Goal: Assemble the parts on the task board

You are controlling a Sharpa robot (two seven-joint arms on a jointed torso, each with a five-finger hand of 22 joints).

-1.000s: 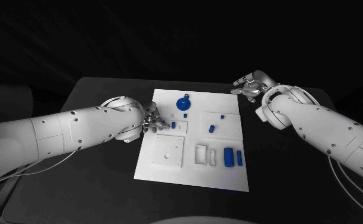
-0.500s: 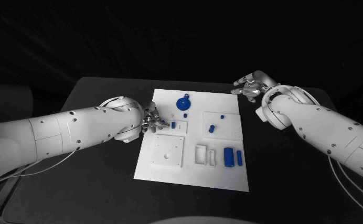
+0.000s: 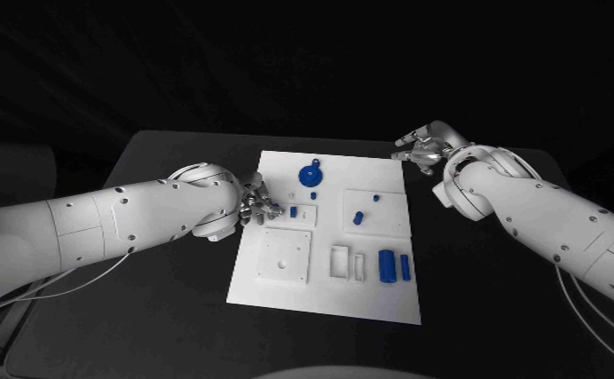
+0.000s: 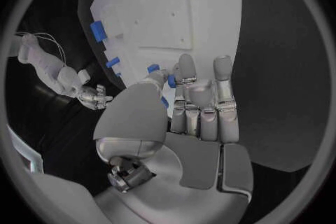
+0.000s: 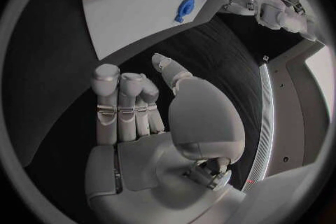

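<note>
A black tabletop (image 3: 179, 308) spreads across the lower half of the frame in the head view, its far edge running level across the middle and its rear corners rounded. Its dark matte surface also shows in the two wrist views (there its straight edges bend into curves) (image 4: 280, 67) (image 5: 63, 56). Behind the tabletop, the upper half of the head view is plain dark background.

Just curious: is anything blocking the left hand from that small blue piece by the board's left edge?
Nothing visible. The left hand is already at the small blue part near the task board edge, fingertips right beside it.
</note>
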